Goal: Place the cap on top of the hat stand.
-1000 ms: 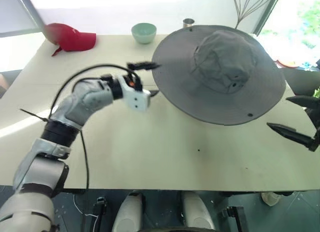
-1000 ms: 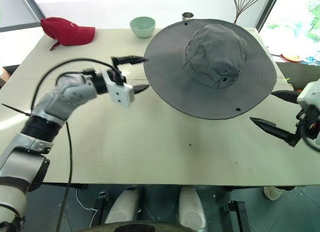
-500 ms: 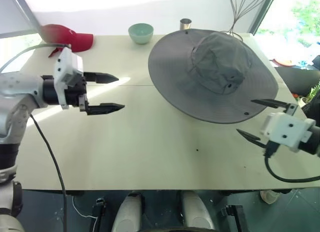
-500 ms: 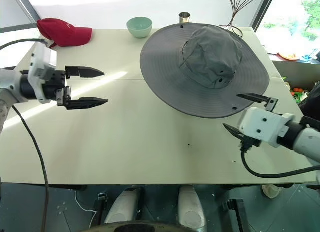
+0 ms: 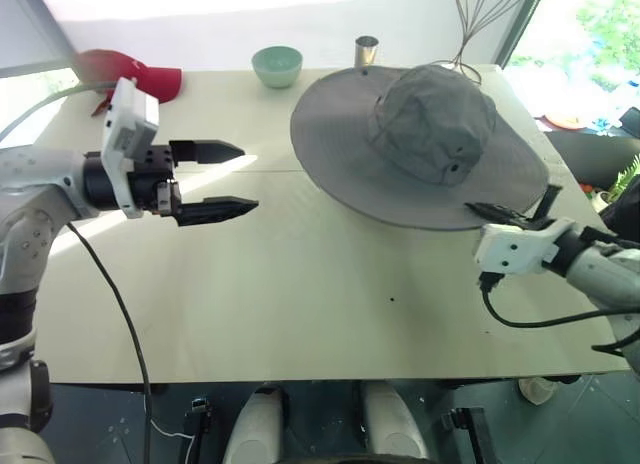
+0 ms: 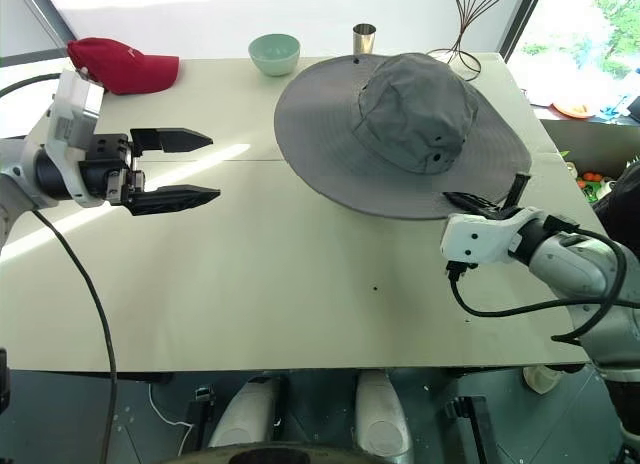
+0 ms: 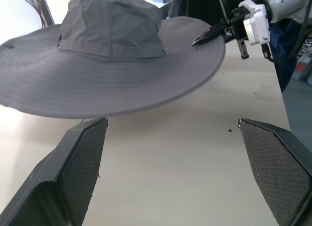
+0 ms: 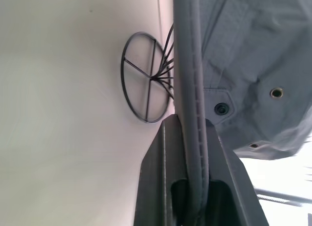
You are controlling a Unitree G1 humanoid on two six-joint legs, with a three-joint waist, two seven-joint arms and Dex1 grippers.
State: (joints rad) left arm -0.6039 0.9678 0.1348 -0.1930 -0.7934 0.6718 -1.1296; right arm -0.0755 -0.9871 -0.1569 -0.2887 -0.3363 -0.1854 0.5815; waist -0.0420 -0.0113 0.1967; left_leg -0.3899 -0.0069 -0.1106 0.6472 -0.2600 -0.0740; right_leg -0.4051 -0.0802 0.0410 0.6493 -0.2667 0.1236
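right gripper (image 8: 192, 153): clenched on the near right edge of the brim of the cap (image 6: 400, 124); the brim runs edge-on between its two fingers in the right wrist view. Judged purpose: a hold on the rim lets the arm lift or shift the soft hat without crushing the crown.
left gripper (image 5: 225, 176): released, fingers spread wide, hanging above the left part of the tabletop (image 5: 320, 314), well apart from the cap and pointing toward it. Judged purpose: standing by, clear of the hat.
cap: right half of the tabletop, toward the far edge, brim raised off the surface rather than flat.
hat stand (image 8: 146, 84): under the cap; its round wire base rests on the tabletop, rods rising beneath the brim. Whether the crown sits squarely on the cage cannot be told.
task state: judged close to done, with the cap over the stand and still gripped.
count, grippers: two.
count, hats: two; the grey cap and a red baseball cap (image 6: 122, 64) at the far left corner.
count, vessels: one green bowl (image 6: 273, 54), one metal cup (image 6: 364, 36), both at the far edge.
count, other stands: one taller wire stand (image 6: 480, 24) at the far edge.
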